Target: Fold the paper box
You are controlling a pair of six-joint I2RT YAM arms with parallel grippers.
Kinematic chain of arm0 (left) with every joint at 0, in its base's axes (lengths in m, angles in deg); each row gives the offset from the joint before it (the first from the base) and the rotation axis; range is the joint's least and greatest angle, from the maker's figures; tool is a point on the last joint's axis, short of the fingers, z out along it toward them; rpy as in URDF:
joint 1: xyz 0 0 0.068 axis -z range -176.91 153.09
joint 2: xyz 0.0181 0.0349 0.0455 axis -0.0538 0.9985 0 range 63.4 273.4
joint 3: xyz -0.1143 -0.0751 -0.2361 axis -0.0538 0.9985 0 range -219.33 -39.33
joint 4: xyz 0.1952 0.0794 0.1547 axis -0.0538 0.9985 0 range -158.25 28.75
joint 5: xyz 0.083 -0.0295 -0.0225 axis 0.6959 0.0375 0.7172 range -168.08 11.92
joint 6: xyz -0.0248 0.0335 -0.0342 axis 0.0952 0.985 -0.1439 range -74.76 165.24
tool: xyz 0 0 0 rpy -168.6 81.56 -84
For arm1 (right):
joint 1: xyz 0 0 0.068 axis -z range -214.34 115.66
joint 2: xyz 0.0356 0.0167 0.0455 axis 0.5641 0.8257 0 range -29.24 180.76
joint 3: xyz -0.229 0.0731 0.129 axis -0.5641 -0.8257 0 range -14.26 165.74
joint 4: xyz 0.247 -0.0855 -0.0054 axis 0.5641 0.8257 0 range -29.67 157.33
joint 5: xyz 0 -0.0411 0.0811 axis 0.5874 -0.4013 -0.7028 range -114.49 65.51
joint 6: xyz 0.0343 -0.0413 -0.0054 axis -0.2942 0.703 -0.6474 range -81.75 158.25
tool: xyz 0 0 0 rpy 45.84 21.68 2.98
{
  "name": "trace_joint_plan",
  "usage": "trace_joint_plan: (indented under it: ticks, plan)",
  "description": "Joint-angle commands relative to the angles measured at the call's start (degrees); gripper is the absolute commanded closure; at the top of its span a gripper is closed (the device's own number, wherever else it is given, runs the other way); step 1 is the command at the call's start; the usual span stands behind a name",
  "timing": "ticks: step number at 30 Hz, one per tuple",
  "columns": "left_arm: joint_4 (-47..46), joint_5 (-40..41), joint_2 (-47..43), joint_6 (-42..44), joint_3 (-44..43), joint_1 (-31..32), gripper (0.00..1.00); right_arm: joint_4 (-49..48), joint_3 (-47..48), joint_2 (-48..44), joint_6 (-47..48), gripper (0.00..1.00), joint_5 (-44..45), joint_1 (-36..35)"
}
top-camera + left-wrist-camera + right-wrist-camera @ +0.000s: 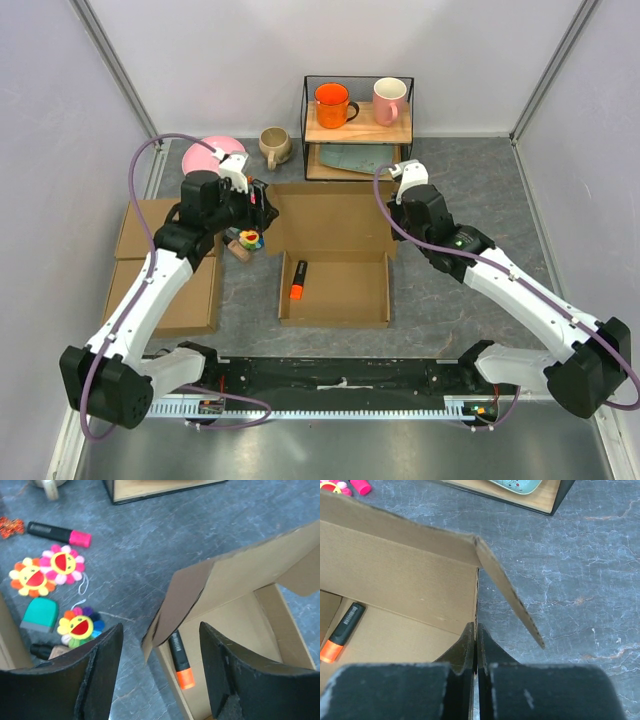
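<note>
The paper box [335,290] lies mid-table as a shallow brown tray, with its lid panel [330,215] standing open at the back. An orange highlighter [298,279] lies inside it. My left gripper [258,205] is at the box's back left corner. In the left wrist view it [161,630] is open, and a loose corner flap [185,600] hangs between its fingers without being pinched. My right gripper [398,240] is at the back right corner. In the right wrist view it [476,627] is shut on the thin right edge of the lid panel.
A wire shelf [358,125] at the back holds an orange mug [331,104] and a pink mug [389,99]. A beige mug [274,146] and a pink plate [215,155] sit left of it. Two flat brown boxes [170,270] lie at the left. Flower toys [30,577] and a pink highlighter [60,533] lie beside them.
</note>
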Motion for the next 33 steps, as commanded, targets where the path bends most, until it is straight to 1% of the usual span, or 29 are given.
trace_joint_plan:
  ticks: [1,2,3,8,9,11,12,14,15,18,22,26,30,32,33]
  plan:
    - [1.8,-8.0,3.5,-1.8,-4.9,-0.2,0.34,-1.1,-0.2,-1.7,1.6,1.0,2.0,-0.6]
    - [2.2,-8.6,4.0,-2.0,-5.2,-0.2,0.36,-1.2,-0.2,-1.7,1.6,1.0,2.1,-0.7]
    - [2.7,-8.7,4.3,-1.9,-5.2,-0.2,0.41,-1.1,-0.3,-1.8,1.6,1.0,2.1,-0.7]
    - [3.2,-7.6,3.9,-1.7,-3.4,-0.2,0.51,-1.3,-0.4,-1.8,1.6,1.0,2.5,-1.1]
    - [3.1,-7.4,3.8,-1.7,-3.3,-0.2,0.57,-1.3,-0.3,-1.8,1.7,1.0,2.5,-1.2]
    - [2.9,-8.0,3.5,-2.0,-3.2,-0.1,0.62,-1.2,-0.2,-1.7,1.6,1.0,2.4,-1.2]
    - [2.8,-8.2,3.3,-2.2,-3.1,-0.1,0.69,-1.2,-0.1,-1.7,1.6,1.0,2.4,-1.2]
    - [2.3,-8.7,3.0,-2.8,-2.9,0.0,0.76,-1.1,0.1,-1.5,1.4,1.0,2.4,-1.3]
    - [2.1,-8.7,2.8,-3.1,-2.6,0.1,0.81,-1.0,0.3,-1.5,1.1,1.0,2.4,-1.3]
    - [0.7,-8.7,1.7,-4.7,-1.3,1.2,0.87,-0.5,0.7,-1.1,0.5,1.0,2.2,-1.3]
    - [-2.6,-4.2,-0.8,-6.5,1.3,4.2,0.91,-0.4,0.5,-0.9,-1.1,1.0,1.9,-2.0]
    - [-8.0,0.3,-3.7,-8.5,7.1,7.0,0.94,-0.3,-0.2,-1.8,-2.4,1.0,2.0,-2.7]
    - [-12.1,3.4,-6.1,-8.1,10.8,8.2,0.96,0.9,0.3,-2.6,-2.8,1.0,3.0,-3.1]
    - [-13.2,5.1,-7.3,-6.8,12.1,8.5,0.97,2.5,1.2,-2.9,-2.7,0.95,4.9,-3.1]
    - [-13.5,5.6,-7.7,-6.4,12.3,8.6,0.97,3.1,2.1,-3.0,-2.5,0.87,5.7,-3.1]
